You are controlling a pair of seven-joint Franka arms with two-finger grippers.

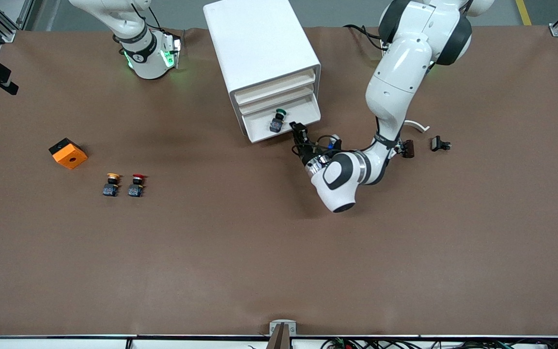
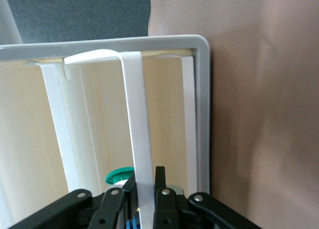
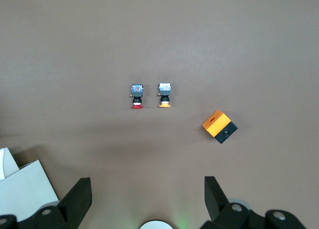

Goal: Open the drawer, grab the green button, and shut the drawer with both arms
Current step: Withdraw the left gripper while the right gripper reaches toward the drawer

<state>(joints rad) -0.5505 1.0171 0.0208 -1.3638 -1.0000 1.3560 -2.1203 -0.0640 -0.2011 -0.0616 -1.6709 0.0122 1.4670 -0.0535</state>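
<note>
Along the front view from its left edge, an orange box (image 1: 68,153) with a hole in its top sits on the brown table (image 1: 240,252) toward the right arm's end. Near it, and a little nearer the front camera, lie a yellow-capped button (image 1: 111,184) and a red-capped button (image 1: 136,184), just beside each other.

The right arm (image 1: 133,34) waits up by its base, clear of the objects. Its wrist view shows the right gripper (image 3: 144,199) with its fingers (image 3: 77,196) spread wide and nothing between them, hanging over the table above those two buttons and the orange box.

At the middle stands the white cabinet (image 1: 259,43). One of its lower drawers, the drawer (image 1: 286,127), is pulled out toward the front camera. The green-capped button (image 1: 278,120) lies inside it, near its middle.

The left arm (image 1: 395,92) reaches down from its base and bends back toward the cabinet. The left gripper (image 1: 298,130) is at the drawer's front edge, near the middle of that edge. In the left wrist view its fingers (image 2: 160,181) are pressed together on a thin white strip (image 2: 137,139) at the front of the drawer, and the green cap shows just past them.

Toward the left arm's end of the table lie a curved white piece (image 1: 417,125), a small dark brown part (image 1: 409,148) and a small black part (image 1: 440,143).
</note>
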